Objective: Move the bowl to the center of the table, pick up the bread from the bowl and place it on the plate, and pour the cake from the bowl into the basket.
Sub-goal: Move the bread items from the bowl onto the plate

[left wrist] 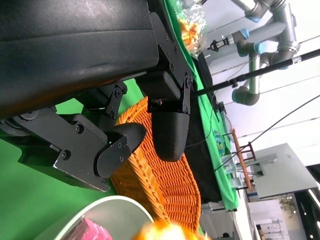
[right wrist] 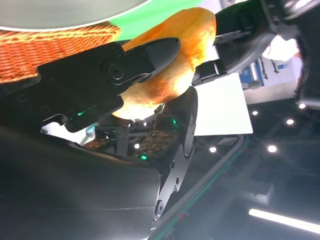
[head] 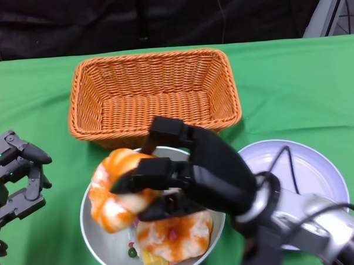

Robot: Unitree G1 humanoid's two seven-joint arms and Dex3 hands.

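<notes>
My right hand (head: 185,179) grips the bread (head: 115,188), an orange-and-white glazed roll. My fingers (head: 146,172) close over its right side, with one finger (head: 171,131) arched above it on the far side; in the right wrist view the bread (right wrist: 172,65) sits clamped between a broad finger (right wrist: 135,62) and another finger opposite. The roll is over the left rim of the bowl (head: 105,244), whether lifted or resting on it I cannot tell. Its long axis runs roughly near to far, the far end leaning slightly right toward the basket (head: 155,95). Still in the bowl, under my palm, lies the cake (head: 175,235), a flat orange-glazed piece. The plate (head: 311,168) is to the right, partly behind my forearm. My left hand (head: 17,174) hovers at the left over the green table (head: 292,86), fingers apart and holding nothing.
</notes>
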